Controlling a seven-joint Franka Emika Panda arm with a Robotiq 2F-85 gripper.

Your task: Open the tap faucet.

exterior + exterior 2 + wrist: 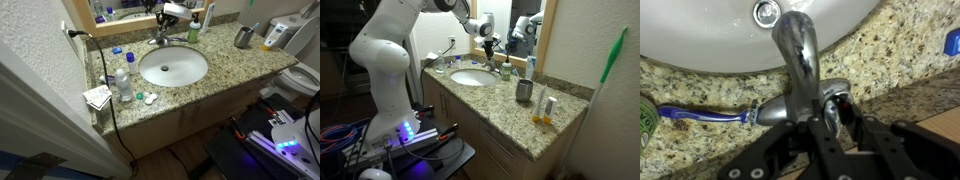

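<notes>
Tap faucet [797, 60]: it is standing in the middle of the wrist view, at the back edge of the white sink [700, 40], with its spout pointing up the frame.
Gripper [836, 110]: it is showing at the bottom of the frame. Its jaws are narrow and seem to be pinching the handle [836, 90] just right of the spout.
Doing it well: I think it is needing a firm pinch first, then a slow turn, not a pull, so the shiny metal is not slipping out.
Counting: one faucet, two low handles, one sink, one drain [765, 12], one blue toothbrush [700, 114] lying at the lower left, and one small blue item [243, 37] sitting at the upper right.
</notes>
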